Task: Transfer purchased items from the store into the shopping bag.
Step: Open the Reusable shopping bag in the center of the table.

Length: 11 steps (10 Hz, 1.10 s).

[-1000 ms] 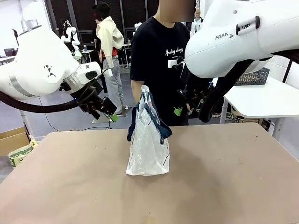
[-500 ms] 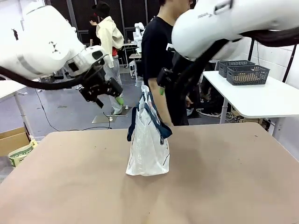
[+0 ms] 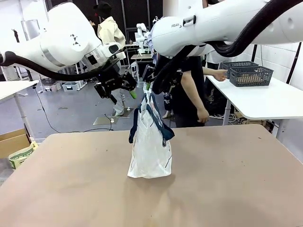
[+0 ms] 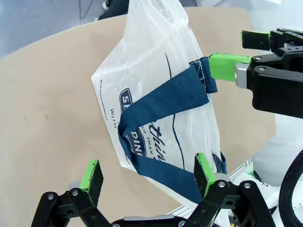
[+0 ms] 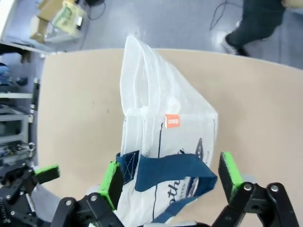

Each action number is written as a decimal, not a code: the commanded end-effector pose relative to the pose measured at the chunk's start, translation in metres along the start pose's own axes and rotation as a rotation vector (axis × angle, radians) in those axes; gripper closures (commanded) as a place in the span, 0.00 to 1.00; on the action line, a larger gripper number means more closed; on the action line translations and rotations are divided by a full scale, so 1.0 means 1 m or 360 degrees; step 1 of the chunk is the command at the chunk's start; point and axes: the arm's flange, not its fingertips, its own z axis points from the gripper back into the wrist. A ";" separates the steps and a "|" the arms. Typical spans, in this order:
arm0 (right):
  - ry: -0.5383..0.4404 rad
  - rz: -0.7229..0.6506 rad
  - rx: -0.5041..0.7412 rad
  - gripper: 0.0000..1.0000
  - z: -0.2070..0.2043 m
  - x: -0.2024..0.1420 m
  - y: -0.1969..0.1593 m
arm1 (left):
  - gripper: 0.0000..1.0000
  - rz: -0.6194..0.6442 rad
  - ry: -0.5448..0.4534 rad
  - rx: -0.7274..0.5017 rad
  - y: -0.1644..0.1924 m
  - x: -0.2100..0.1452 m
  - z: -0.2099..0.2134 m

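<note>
Bench (image 3: 236,184) bore the shopping bag (image 3: 150,151) upright at its middle: thin, floppy plastic, probably light, best taken by the navy strap handles (image 3: 157,119). Left gripper (image 3: 124,96) and right gripper (image 3: 154,87) hovered open above its mouth, empty. Beyond, the store basket (image 3: 251,75) sat on a side table (image 3: 270,101).

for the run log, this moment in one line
left gripper open | right gripper open | translucent plastic tote, navy straps, upright, unheld
</note>
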 end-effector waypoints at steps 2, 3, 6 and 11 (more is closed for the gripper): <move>0.0107 -0.0096 0.0071 0.00 -0.007 -0.008 -0.005 | 0.00 0.0000 0.0000 0.0000 0.000 0.000 0.000; 0.0138 -0.0139 -0.0003 0.00 -0.017 -0.010 -0.008 | 0.00 0.0015 0.0052 -0.0032 -0.008 0.000 -0.003; 0.0195 -0.0203 0.0036 0.00 -0.023 -0.014 -0.016 | 0.00 0.0073 0.0054 -0.0064 -0.015 -0.002 -0.007; 0.0252 -0.0235 0.0072 0.00 -0.029 -0.014 -0.020 | 0.00 0.0112 0.0006 -0.0104 -0.022 0.001 -0.008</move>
